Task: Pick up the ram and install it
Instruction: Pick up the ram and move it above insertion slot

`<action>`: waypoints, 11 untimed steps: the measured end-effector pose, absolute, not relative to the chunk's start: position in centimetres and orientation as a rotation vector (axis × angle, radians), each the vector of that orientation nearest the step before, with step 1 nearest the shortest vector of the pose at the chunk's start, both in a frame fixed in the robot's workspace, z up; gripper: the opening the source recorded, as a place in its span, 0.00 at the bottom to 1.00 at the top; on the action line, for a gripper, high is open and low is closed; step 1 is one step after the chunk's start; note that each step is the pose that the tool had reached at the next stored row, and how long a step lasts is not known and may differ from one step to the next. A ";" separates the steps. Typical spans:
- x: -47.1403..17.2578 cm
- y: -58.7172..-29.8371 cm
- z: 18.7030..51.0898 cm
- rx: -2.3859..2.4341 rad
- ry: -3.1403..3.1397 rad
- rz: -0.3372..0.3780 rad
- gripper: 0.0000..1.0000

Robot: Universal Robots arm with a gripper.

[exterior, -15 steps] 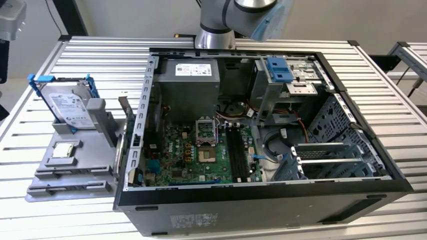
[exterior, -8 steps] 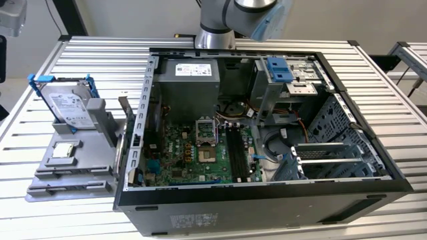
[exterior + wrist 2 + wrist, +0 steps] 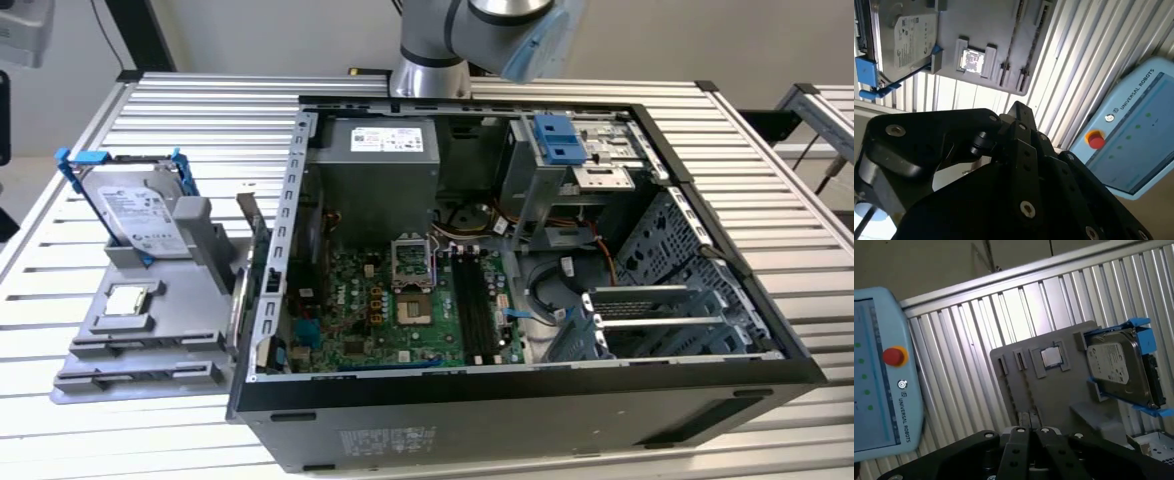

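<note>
My pincer point(image 3: 1030, 432) hangs in the air above the desk point(image 3: 954, 340), holding nothing that I can see. Whether it is released or clenched I cannot tell from the wrist views.

Below and ahead of it lies the grey holder point(image 3: 1054, 390). A hard drive point(image 3: 1116, 362) stands at the holder's far end, with a processor chip point(image 3: 1052, 357) seated beside it. On the chip's other side run two narrow slots. The thin dark strip in the slot point(image 3: 1012, 387) is, I judge, the ram standing on edge, though seen edge-on I cannot be sure. It is well apart from the pincer and untouched. A teach pendant point(image 3: 879, 370) rests on the desk off to one side.

In the exterior view the computer case point(image 3: 534, 420) lies open, the long memory sockets point(image 3: 470, 290) on its board exposed.

I expect the ram to be light, thin and stiff, and fragile too, with chips on its faces and contacts along the lower edge. I would take it by the two flat faces near the middle of the top edge, squarely, so it lifts straight from the slot without twisting. Clamping hard is not needed, and a skewed hold could let it pivot.
</note>
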State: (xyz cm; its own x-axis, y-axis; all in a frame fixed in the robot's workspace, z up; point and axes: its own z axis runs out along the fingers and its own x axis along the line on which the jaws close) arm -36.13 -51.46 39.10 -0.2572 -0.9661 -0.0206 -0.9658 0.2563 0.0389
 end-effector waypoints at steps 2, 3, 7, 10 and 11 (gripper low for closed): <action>-36.1 -51.5 39.0 1.959 -2.453 -0.061 0.00; -36.1 -51.5 39.0 1.982 -2.437 -0.057 0.00; -36.1 -51.5 38.9 2.077 -2.371 -0.043 0.00; -36.1 -51.5 38.8 2.145 -2.318 -0.034 0.00; -36.1 -51.5 38.8 2.168 -2.298 -0.031 0.00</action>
State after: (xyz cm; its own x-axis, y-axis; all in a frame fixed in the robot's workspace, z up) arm -36.13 -51.46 38.78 -0.0583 -0.9979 -0.0270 -0.9983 0.0583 0.0019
